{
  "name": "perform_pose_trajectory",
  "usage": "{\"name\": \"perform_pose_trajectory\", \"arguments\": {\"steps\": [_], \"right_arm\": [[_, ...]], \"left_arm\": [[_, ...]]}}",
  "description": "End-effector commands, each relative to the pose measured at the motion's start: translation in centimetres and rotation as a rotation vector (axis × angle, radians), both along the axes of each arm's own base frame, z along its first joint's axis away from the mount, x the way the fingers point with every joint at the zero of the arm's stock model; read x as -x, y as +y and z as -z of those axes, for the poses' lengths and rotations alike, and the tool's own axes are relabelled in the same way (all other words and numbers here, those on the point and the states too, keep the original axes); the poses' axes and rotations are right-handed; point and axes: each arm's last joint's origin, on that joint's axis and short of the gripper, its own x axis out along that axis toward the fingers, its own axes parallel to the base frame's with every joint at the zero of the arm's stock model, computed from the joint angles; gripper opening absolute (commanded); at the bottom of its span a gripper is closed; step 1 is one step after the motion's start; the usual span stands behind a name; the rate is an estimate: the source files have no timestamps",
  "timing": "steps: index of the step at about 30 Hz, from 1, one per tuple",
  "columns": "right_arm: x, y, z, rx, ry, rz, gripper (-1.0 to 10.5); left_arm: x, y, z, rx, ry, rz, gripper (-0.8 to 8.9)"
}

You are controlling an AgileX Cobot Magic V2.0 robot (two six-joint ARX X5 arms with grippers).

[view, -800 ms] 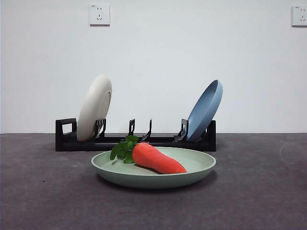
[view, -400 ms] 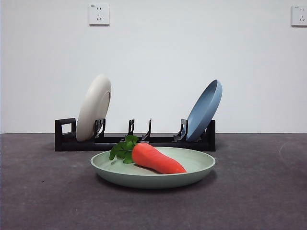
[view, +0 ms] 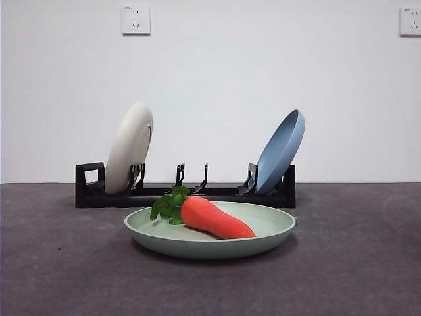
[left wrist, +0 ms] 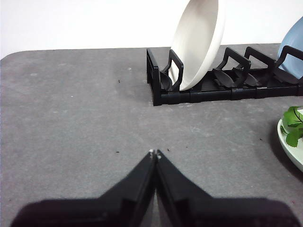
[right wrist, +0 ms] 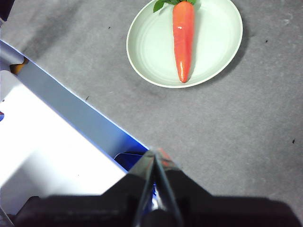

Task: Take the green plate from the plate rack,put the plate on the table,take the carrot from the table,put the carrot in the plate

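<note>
Orange carrot (view: 216, 218) lay in green plate (view: 209, 240) on table (view: 355, 263); looked light, rigid, slick, best pinched mid-body. Left gripper (left wrist: 155, 153) and right gripper (right wrist: 156, 152) both pressed together, empty.

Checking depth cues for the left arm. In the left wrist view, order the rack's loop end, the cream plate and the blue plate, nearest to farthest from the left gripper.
From the left gripper, jaws shut, low over the table:
1. Plate rack loop end, straight ahead.
2. Cream-white plate, in the slot just behind the loop.
3. Blue plate, at the rack's far end, cut by the picture's edge.
</note>
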Motion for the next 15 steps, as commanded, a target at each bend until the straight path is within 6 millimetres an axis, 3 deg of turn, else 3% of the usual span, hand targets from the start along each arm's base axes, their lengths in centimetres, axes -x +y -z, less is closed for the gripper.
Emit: {"name": "perform_pose_trajectory", "arguments": {"steps": [1,6,12,15], "right_arm": [[0.0,0.0,0.0,-0.003,-0.005,0.0,0.0],[0.3,-1.1,-0.4,0.018,-0.098,0.046,0.0],[0.5,-3.4,-2.6,-0.138,-0.393,0.247,0.0],[0.6,-4.5,-2.6,-0.171,-0.542,0.355,0.0]], "left_arm": [[-0.1,0.0,0.4,0.004,0.006,-0.003,-0.04],[-0.1,0.0,0.4,0.004,0.006,-0.003,-0.04],[-0.1,0.0,0.4,0.004,0.007,-0.002,-0.04],[-0.1,0.0,0.4,0.004,0.007,-0.003,-0.04]]}}
